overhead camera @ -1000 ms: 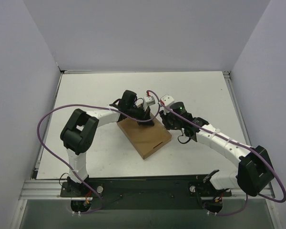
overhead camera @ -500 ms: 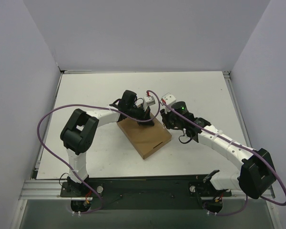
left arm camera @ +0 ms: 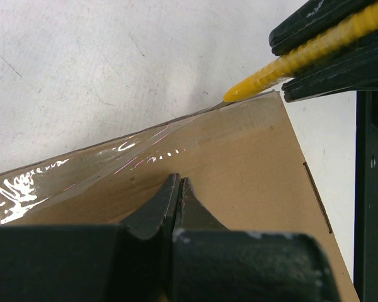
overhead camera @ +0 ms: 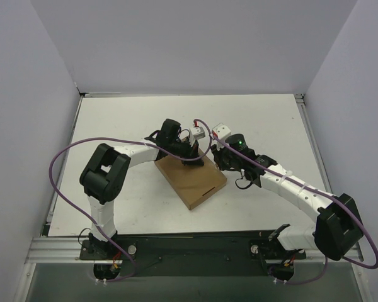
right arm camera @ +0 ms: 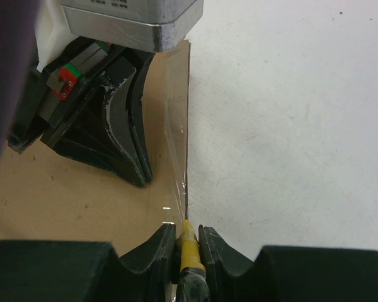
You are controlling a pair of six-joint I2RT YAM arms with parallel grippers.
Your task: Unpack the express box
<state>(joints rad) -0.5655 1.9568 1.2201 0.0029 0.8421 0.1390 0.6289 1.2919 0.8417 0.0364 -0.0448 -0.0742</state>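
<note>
From above, you see the express box [overhead camera: 190, 181] lying flat and closed on the white table [overhead camera: 113, 126], turned askew. Plain pale walls [overhead camera: 176, 44] stand behind and to either side of the box. The left arm [overhead camera: 132, 154] and right arm [overhead camera: 283, 185] meet at the box's far edge.

In your left wrist view, the left gripper [left arm camera: 178, 189] is clenched on nothing, its tips on the box's lid beside the clear tape [left arm camera: 82, 167]. A yellow knife [left arm camera: 302, 55] touches the box's corner.

In your right wrist view, the right gripper [right arm camera: 188, 234] clamps that knife, whose tip meets the box's taped edge. Scuffed table lies beyond the box.
</note>
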